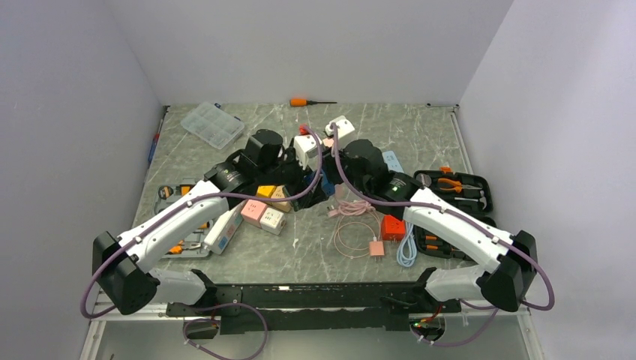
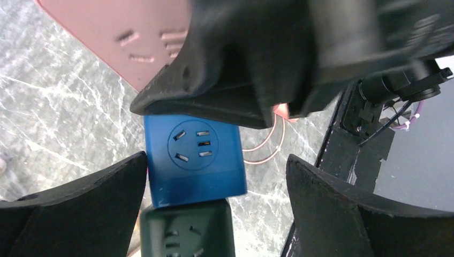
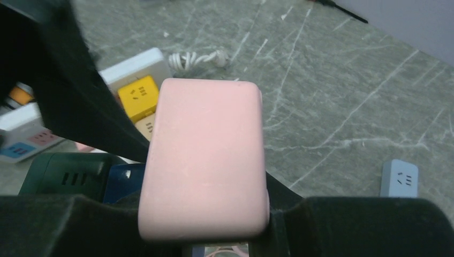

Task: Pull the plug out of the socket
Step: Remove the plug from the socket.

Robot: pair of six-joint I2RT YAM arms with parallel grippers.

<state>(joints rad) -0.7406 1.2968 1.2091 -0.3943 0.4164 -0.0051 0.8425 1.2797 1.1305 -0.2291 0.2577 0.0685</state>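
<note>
Right fingers [image 3: 364,227] clench pink plug [image 3: 203,160]; left fingers [image 2: 80,214] spread beside blue cube [image 2: 193,160]; tool case [image 1: 484,202] holds pliers [image 1: 454,182].

No writing, brand name, number or sign can be read in any of the views. The pink block [image 3: 203,160] gripped between the right fingers [image 3: 348,225] shows a plain, unmarked face. The blue outlet cube [image 2: 195,160] sitting between the spread left fingers [image 2: 80,214] shows only its slot openings, with no legible lettering.
</note>
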